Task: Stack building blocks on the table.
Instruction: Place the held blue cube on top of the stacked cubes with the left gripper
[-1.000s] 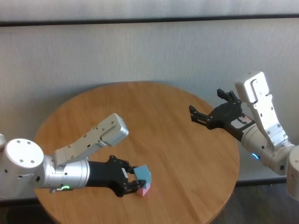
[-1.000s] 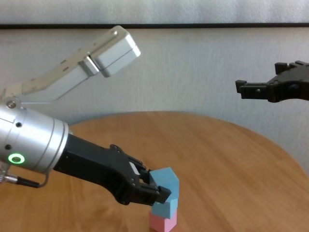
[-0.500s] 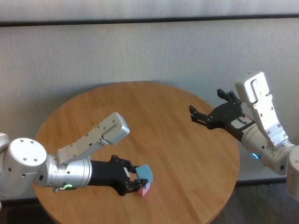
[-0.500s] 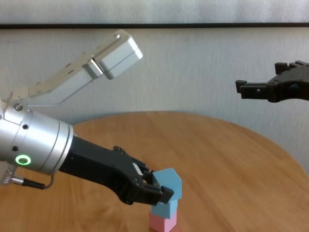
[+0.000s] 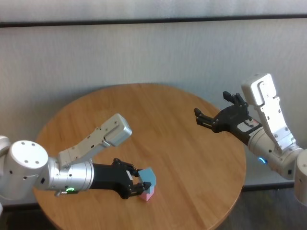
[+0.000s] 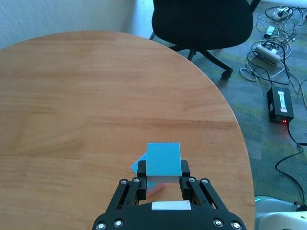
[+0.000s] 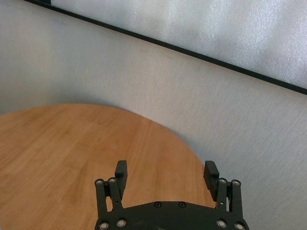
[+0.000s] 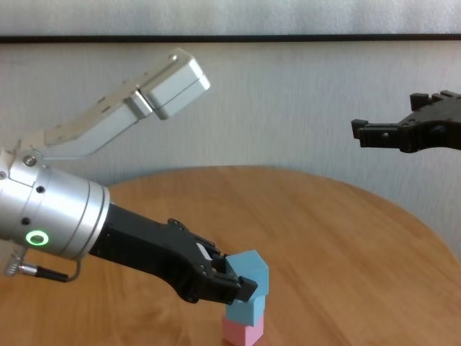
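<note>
Building blocks stand as a small stack near the front edge of the table (image 5: 158,120): a pink block (image 8: 243,332) at the base, a light blue block (image 8: 245,311) on it, and a second light blue block (image 8: 251,272) on top, turned slightly askew. We see our left gripper (image 6: 162,175) closed on that top block, its fingers (image 6: 141,168) pressing two opposite sides. Our right gripper (image 7: 165,175) hangs above the table's far right rim, well apart from the stack, jaws spread wide and holding nothing.
</note>
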You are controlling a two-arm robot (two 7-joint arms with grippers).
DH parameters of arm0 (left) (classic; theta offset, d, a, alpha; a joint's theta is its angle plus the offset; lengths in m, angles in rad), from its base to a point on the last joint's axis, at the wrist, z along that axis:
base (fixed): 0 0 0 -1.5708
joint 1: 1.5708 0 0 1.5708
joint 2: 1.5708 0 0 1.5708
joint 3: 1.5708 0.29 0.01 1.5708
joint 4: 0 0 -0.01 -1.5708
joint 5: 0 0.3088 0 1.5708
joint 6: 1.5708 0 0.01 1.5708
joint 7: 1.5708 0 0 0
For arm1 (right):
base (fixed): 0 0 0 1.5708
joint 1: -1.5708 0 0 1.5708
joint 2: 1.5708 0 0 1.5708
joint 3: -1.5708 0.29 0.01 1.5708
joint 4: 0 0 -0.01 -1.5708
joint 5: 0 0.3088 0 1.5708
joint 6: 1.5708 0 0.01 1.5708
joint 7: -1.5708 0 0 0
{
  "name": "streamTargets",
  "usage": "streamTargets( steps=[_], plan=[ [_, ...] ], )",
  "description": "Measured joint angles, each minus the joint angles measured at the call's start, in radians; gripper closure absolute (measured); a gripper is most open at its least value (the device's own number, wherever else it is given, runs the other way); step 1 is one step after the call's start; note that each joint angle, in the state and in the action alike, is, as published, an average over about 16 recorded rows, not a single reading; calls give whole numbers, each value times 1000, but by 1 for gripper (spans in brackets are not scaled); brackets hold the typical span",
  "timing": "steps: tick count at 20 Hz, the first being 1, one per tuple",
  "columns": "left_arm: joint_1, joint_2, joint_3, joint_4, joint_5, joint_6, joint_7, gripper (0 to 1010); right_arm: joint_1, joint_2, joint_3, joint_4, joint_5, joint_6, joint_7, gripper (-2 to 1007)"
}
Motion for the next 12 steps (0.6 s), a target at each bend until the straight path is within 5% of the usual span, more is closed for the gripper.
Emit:
streamTargets(
  steps=[12],
  plan=[
    [-21, -10, 13, 31, -10, 3, 0, 616, 0, 0, 0, 0, 0, 0, 0, 0]
  ],
)
